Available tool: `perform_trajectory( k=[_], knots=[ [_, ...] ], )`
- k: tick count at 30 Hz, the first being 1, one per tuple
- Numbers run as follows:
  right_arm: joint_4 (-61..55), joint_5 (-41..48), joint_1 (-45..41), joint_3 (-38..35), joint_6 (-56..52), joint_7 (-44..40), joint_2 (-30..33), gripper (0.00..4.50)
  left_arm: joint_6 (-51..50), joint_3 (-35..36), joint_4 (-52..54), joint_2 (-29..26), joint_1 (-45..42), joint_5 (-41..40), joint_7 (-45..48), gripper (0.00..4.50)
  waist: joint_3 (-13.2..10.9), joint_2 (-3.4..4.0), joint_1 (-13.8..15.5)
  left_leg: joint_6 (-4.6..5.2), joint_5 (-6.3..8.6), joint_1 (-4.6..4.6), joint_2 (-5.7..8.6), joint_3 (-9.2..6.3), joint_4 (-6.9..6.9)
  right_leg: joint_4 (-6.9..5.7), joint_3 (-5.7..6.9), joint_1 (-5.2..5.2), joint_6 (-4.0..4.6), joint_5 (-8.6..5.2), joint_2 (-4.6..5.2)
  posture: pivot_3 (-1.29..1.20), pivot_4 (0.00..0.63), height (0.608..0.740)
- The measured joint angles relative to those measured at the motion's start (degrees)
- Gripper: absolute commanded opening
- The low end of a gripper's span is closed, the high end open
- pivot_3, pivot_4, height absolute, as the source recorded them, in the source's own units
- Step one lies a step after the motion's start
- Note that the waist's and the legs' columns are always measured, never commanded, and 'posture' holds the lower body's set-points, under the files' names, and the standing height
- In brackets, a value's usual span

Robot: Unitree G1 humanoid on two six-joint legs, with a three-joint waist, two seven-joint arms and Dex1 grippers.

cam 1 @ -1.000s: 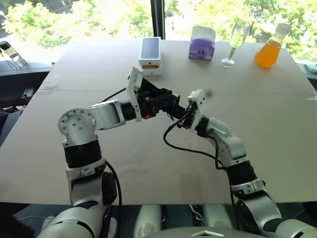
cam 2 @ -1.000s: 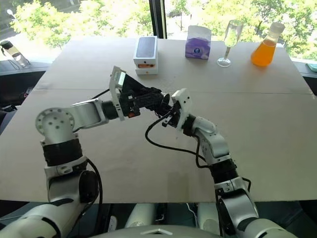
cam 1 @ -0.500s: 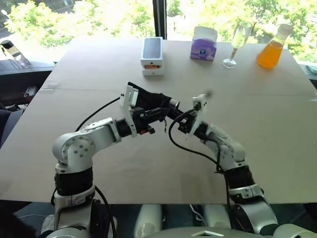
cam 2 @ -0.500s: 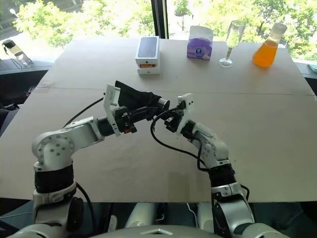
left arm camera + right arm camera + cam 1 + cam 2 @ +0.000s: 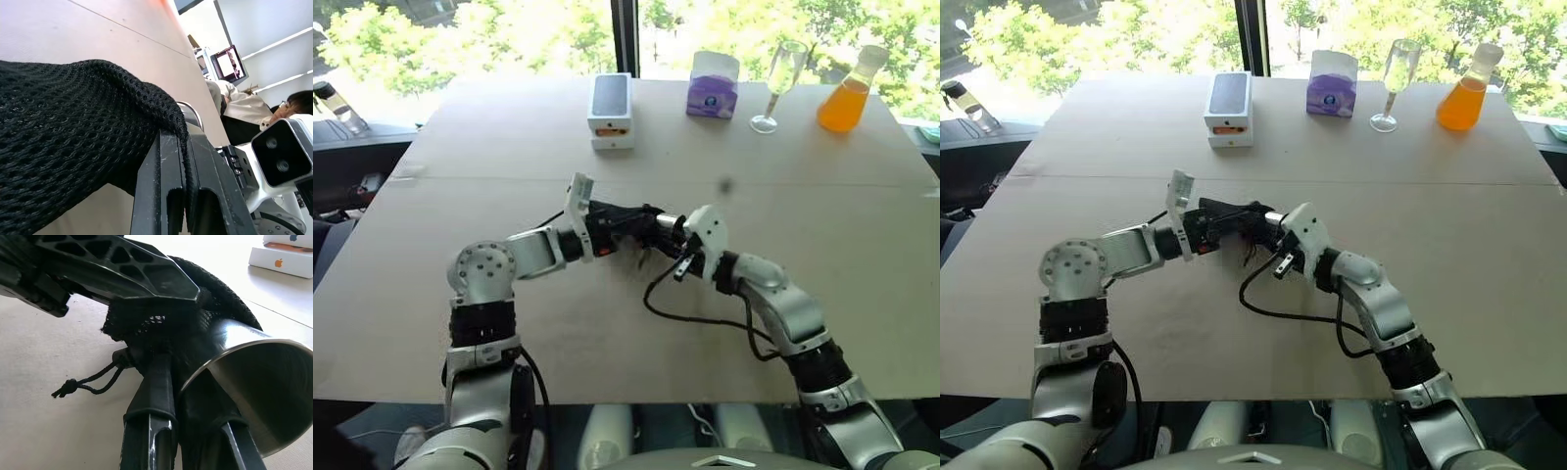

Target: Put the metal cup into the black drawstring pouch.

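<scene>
At table centre, the left gripper (image 5: 628, 223) is clenched on the mesh fabric of the black drawstring pouch (image 5: 161, 323), pinching its edge between both fingers. The pouch is a soft, matte, open-weave bag; its thin cord (image 5: 93, 382) hangs down, ending in a knot. At the pouch's 3 o'clock, the metal cup (image 5: 254, 377), shiny silver with a thin rim, sits partly inside the pouch mouth. The right gripper (image 5: 668, 235) is clamped over the cup wall and the pouch fabric.
</scene>
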State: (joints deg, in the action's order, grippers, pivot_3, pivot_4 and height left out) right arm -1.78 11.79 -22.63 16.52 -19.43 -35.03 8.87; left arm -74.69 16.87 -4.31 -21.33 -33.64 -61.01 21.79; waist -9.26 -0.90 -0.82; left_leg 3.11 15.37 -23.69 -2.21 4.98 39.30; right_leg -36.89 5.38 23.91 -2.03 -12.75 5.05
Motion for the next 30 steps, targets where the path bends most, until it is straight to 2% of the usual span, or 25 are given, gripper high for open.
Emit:
perform_trajectory(
  k=[4,13,17,24,26,30],
  knots=[
    [5.44,-2.21,-1.61,2.51,5.38,-2.07,-1.32,0.08,-0.26,0.62,-0.25,0.28,-0.11,0.22,-1.93,0.0,0.0,0.0,-0.01,0.0,0.0,0.02,0.0,0.0,0.01,0.01,0.0,-0.02,0.0,0.0,0.01,0.0,0.15,0.737],
    [18.73,-13.43,-6.78,7.08,27.73,-3.9,0.04,0.08,-3.74,1.55,-0.15,3.36,-4.98,-0.86,-7.32,0.0,-0.01,-0.02,-0.01,-0.01,-0.01,0.02,0.0,-0.01,0.02,0.02,0.0,-0.03,0.0,0.0,0.03,0.0,0.15,0.737],
    [21.6,-18.67,-10.43,6.67,36.29,-0.53,1.06,0.08,-7.75,4.6,-0.11,5.84,-9.42,-4.88,-11.32,0.0,-0.01,-0.02,-0.14,-0.03,-0.02,0.06,0.0,-0.01,0.02,0.01,-0.01,-0.05,0.0,0.0,0.04,0.0,0.15,0.737],
    [27.18,-28.61,-14.95,7.33,44.69,7.2,1.82,0.08,-12.12,7.23,1.05,7.63,-9.85,-11.23,-17.45,0.0,-0.01,-0.02,-0.14,-0.06,-0.03,0.05,0.0,-0.02,0.03,0.01,0.0,-0.06,0.0,0.01,0.07,0.0,0.15,0.737],
    [28.06,-28.79,-15.41,6.51,45.2,9.36,0.64,0.08,-12.28,7.57,2.15,7.43,-8.89,-13.49,-19.1,0.0,-0.01,-0.03,-0.15,-0.08,-0.05,0.07,-0.01,-0.04,0.01,0.01,0.0,-0.08,0.0,0.0,0.07,0.0,0.15,0.737],
    [28.25,-19.89,-12.38,3.46,41.88,7.87,-5.41,0.08,-12.19,7.84,4.39,5.76,-4.64,-17.99,-21.11,0.0,-0.01,-0.02,-0.23,-0.1,-0.06,0.06,-0.03,-0.12,0.0,0.03,0.02,-0.12,0.01,0.01,0.05,0.0,0.15,0.737]
  ],
)
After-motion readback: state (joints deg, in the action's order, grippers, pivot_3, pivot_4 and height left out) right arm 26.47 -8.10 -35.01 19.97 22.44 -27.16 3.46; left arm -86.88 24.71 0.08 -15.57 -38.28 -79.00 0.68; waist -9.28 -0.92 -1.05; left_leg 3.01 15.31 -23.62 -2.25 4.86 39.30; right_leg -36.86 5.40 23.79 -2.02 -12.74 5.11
